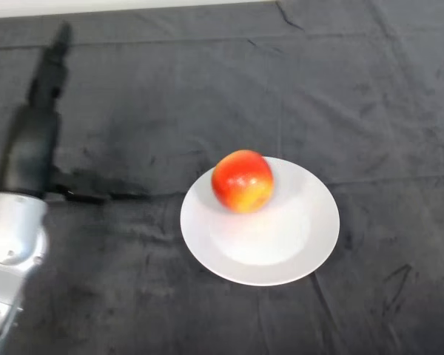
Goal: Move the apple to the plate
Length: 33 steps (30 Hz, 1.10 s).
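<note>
Apple (242,180), red and yellow, sits on the white plate (300,251), toward the plate's far rim. Plate rests on the bench's dark cloth (370,96), near the middle. Left hand (35,140) is extended near the bench's left edge, well apart from the plate, fingers straight, holding nothing.

A table (207,89) under a dark, creased cloth (370,111) carried a round white plate (281,255), which lay flat on the cloth a little right of centre. A pale strip showed along the far edge.
</note>
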Each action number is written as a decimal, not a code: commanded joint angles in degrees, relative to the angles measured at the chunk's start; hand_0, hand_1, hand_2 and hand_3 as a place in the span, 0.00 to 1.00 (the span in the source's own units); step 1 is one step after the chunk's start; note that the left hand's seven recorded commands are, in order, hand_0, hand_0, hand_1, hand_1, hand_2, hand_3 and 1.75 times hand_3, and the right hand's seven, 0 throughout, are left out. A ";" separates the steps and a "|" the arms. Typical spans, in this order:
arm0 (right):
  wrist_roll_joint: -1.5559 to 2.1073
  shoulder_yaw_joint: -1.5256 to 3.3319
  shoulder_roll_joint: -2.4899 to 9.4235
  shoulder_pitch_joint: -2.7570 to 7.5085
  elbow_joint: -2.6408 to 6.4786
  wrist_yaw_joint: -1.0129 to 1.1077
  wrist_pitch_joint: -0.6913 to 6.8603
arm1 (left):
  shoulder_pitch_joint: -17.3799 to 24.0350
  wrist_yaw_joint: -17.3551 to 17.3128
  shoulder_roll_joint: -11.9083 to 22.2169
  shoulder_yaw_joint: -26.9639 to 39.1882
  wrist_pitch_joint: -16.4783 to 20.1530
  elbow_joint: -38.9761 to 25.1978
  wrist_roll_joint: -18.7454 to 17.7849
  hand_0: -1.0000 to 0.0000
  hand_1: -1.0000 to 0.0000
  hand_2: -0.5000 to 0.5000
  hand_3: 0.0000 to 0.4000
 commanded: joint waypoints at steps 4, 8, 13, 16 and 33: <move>0.22 0.60 -1.06 -2.71 -1.99 0.81 -0.23 | 1.80 1.74 5.12 5.75 -2.00 -0.83 -0.88 1.00 1.00 0.50 0.00; 0.22 0.60 -1.06 -2.71 -1.99 0.81 -0.23 | 2.38 2.49 6.10 8.75 -2.34 -0.47 -0.91 1.00 1.00 0.50 0.00; 0.22 0.61 -1.06 -2.71 -1.98 0.81 -0.23 | 3.25 3.01 7.58 12.82 -2.88 -0.08 -1.38 1.00 1.00 0.50 0.00; 0.22 0.61 -1.06 -2.71 -1.98 0.81 -0.23 | 3.81 3.25 8.46 15.50 -3.52 0.42 -1.88 1.00 1.00 0.50 0.00; 0.21 0.63 -1.06 -2.70 -1.96 0.81 -0.22 | 4.84 5.53 11.34 32.00 -11.52 11.13 -6.71 1.00 1.00 0.50 0.00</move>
